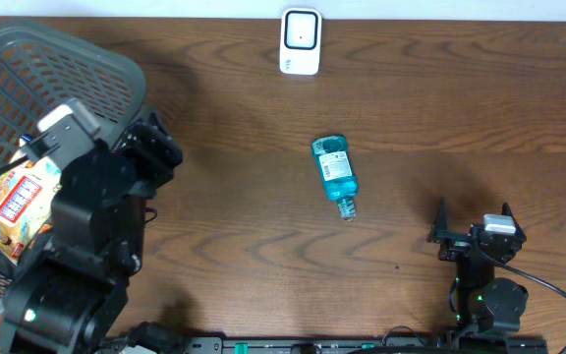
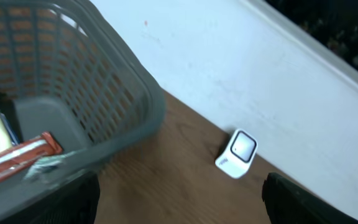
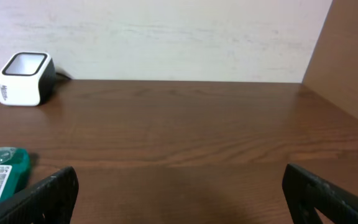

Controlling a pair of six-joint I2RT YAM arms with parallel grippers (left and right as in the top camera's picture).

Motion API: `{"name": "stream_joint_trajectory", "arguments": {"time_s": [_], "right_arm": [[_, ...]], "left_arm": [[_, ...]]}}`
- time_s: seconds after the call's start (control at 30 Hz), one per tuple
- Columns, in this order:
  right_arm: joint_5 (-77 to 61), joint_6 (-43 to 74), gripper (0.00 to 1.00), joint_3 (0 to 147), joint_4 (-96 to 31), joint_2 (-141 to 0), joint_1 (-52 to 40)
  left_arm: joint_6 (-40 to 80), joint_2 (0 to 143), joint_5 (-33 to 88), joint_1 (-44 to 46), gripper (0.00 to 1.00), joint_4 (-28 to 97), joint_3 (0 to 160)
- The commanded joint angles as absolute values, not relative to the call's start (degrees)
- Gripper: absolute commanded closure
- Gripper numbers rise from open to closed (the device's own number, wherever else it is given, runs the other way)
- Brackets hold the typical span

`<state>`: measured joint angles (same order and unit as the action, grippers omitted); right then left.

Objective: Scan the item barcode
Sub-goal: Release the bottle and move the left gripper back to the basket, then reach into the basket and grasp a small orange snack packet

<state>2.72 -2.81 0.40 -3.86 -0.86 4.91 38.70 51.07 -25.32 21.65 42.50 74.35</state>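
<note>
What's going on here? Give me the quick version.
Nothing is being held right now. The left arm hangs by the grey basket of packaged goods, jaws open and empty. The right arm sits at the near edge of the table, jaws wide open, also empty. A blue bottle lies on its side mid-table, apart from both arms. The white scanner stands at the far edge, with no item in front of it yet.

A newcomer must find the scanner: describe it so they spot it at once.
On the brown wooden table, look to the far edge by the white wall. The barcode scanner stands there, apart from the blue bottle lying mid-table and the grey basket at the left corner. It alone is a small white box with a rounded window.
</note>
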Motion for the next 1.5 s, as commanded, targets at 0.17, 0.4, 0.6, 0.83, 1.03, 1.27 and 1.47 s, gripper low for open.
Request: {"name": "stream_joint_trajectory", "arguments": {"time_s": [0.17,0.4,0.6,0.83,1.03,1.27,1.47], "right_arm": [[2.6,-3.5,0.01,0.3,-4.1,-0.7,4.4],[2.6,-3.5,0.01,0.3,-4.1,-0.7,4.4],[2.6,-3.5,0.01,0.3,-4.1,-0.7,4.4],[2.6,-3.5,0.01,0.3,-4.1,-0.7,4.4],[2.6,-3.5,0.01,0.3,-4.1,-0.7,4.4],[2.6,-3.5,0.01,0.3,-4.1,-0.7,4.4],[2.6,-3.5,0.01,0.3,-4.1,-0.7,4.4]], "left_arm": [[36.6,50.4,-29.1,20.8,0.16,42.8,75.4],[36.6,50.5,-38.7,20.8,0.10,42.6,76.3],[36.6,50.8,-45.8,17.4,0.04,42.6,76.4],[38.2,52.6,-43.9,1.5,0.00,42.9,76.4],[42.6,58.2,-29.1,-15.3,0.01,45.8,76.4],[49.2,71.4,-9.7,-29.4,0.01,54.2,76.4],[64.9,83.8,-2.0,-33.5,0.01,62.2,76.4]]}}
